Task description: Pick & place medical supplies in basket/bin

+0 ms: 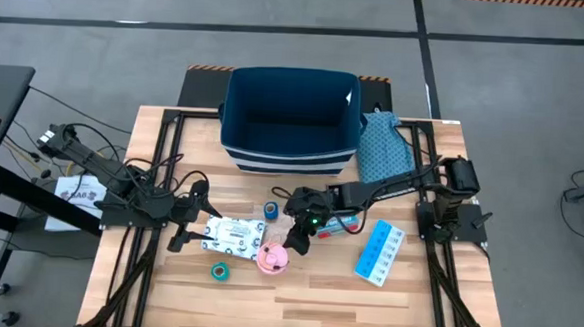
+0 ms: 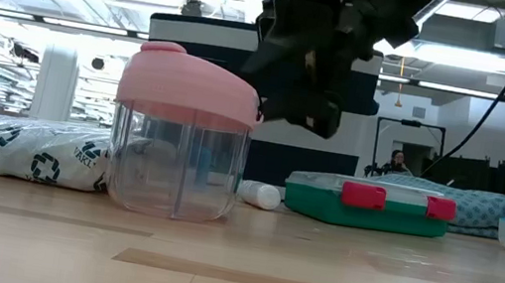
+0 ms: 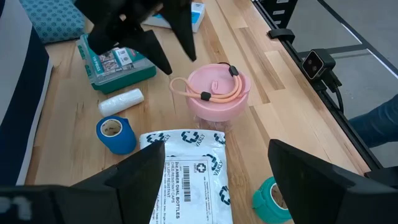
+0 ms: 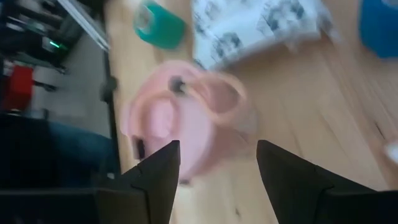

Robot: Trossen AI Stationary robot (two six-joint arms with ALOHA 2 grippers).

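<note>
Hovering with fingers spread, right gripper (image 1: 298, 239) sits just above pink round item (image 1: 272, 260), at its 1 o'clock. Left gripper (image 1: 191, 223), spread, at white flat packet's (image 1: 232, 237) 9 o'clock.

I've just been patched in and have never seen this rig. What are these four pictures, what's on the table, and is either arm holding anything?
Two dark robot arms work at a wooden table. One picture looks straight down, one looks level across the tabletop, and two come from cameras on the arms' wrists.

On the table lie a pink-lidded clear cup, a white packet, a green roll, a blue roll, a white tube, a teal-and-red box and a light blue pill organiser. The navy bin stands at the far edge, a patterned cloth bag beside it.

The right gripper hangs above the pink cup, jaws open. The left gripper waits at the packet, jaws open. Neither holds anything.
</note>
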